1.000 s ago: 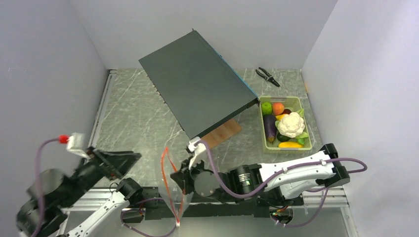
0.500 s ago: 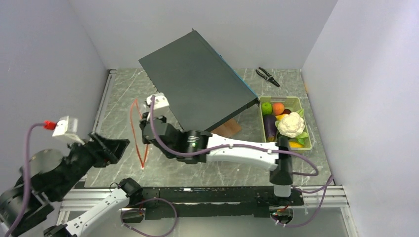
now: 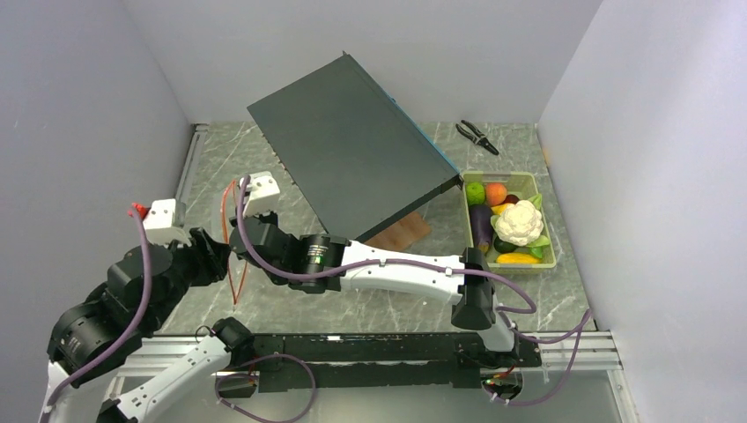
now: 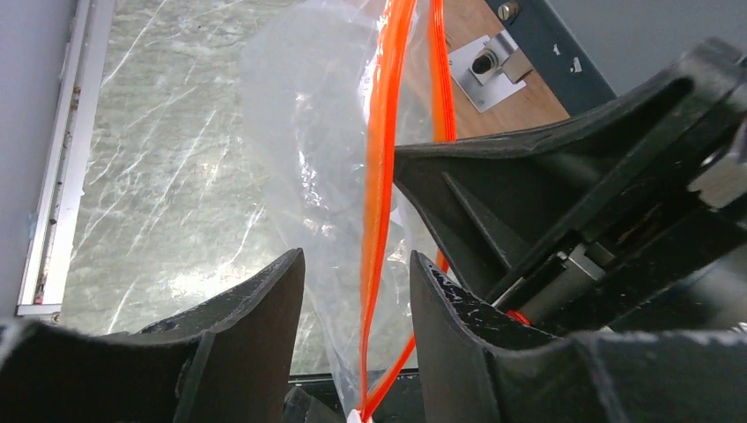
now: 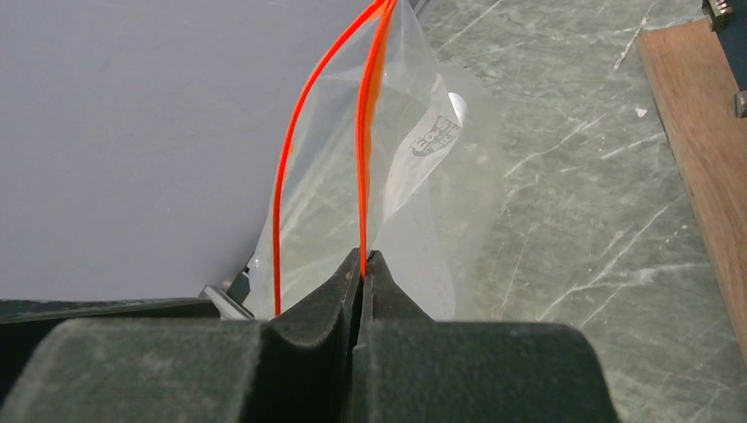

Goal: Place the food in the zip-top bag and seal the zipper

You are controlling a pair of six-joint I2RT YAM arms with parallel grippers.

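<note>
Right hand [image 5: 362, 257] pinching zipper [image 5: 360, 167], left hand [image 4: 356, 264] spread

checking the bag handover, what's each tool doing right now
left tool: open, straddling the zipper, not clamped on it
right tool: closed on the zipper of the zip-top bag

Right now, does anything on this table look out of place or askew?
Yes: a big dark slab sits skewed across the table over a wooden board, its corner near the green tray. Black pliers lie by the far wall.
</note>
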